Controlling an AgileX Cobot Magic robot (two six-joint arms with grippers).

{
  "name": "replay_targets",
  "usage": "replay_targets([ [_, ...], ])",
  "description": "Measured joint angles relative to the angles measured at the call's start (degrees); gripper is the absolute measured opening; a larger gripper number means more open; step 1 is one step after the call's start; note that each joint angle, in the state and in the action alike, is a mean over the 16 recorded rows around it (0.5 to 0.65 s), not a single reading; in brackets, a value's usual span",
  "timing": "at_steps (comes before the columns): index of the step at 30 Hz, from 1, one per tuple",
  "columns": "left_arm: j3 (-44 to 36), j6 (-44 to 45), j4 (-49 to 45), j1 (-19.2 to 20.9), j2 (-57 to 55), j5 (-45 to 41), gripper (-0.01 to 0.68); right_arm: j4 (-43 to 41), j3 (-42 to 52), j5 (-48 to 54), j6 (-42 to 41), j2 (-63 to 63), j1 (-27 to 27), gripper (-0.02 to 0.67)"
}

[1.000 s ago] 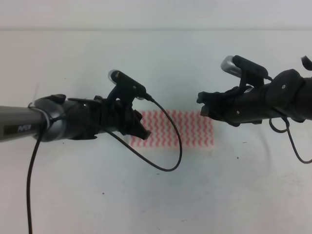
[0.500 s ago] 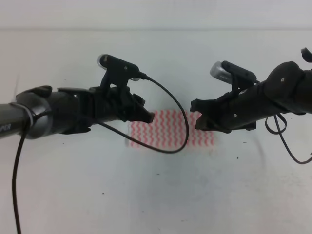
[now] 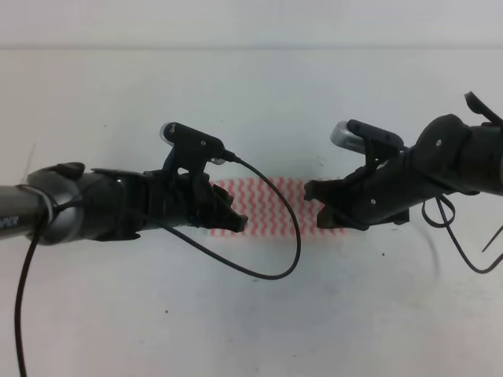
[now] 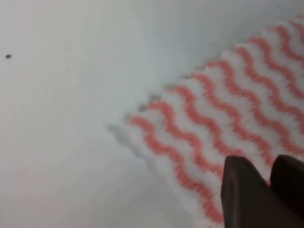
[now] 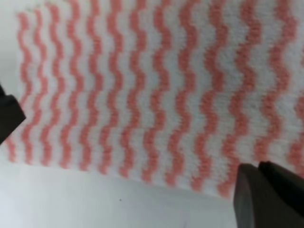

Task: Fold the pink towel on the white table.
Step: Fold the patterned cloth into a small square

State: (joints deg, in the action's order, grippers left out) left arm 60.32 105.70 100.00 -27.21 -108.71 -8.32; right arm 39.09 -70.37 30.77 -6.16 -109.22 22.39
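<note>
The pink towel [image 3: 271,206] lies flat on the white table [image 3: 251,314], spread between my two grippers. My left gripper [image 3: 236,222] sits over the towel's left end; in the left wrist view its fingers [image 4: 244,194] stand close together with only a thin gap, over the striped cloth near its corner. My right gripper [image 3: 314,192] sits over the towel's right end; its fingers [image 5: 256,194] likewise appear nearly together at the cloth's edge. Whether either pinches the cloth, I cannot tell.

pink towel [image 3: 271,206] ends behind both arms
</note>
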Motion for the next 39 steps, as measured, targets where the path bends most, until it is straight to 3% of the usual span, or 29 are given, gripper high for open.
replay_targets([
  [23,-0.17,-0.72,-0.12,0.00,-1.24,-10.00,0.106,0.17,0.00,0.39,-0.01,1.87,-0.14,-0.016],
  [39,-0.19,-0.90,-0.94,0.00,0.24,-10.70,0.106,0.34,0.00,1.15,0.04,1.88,-0.14,-0.016],
])
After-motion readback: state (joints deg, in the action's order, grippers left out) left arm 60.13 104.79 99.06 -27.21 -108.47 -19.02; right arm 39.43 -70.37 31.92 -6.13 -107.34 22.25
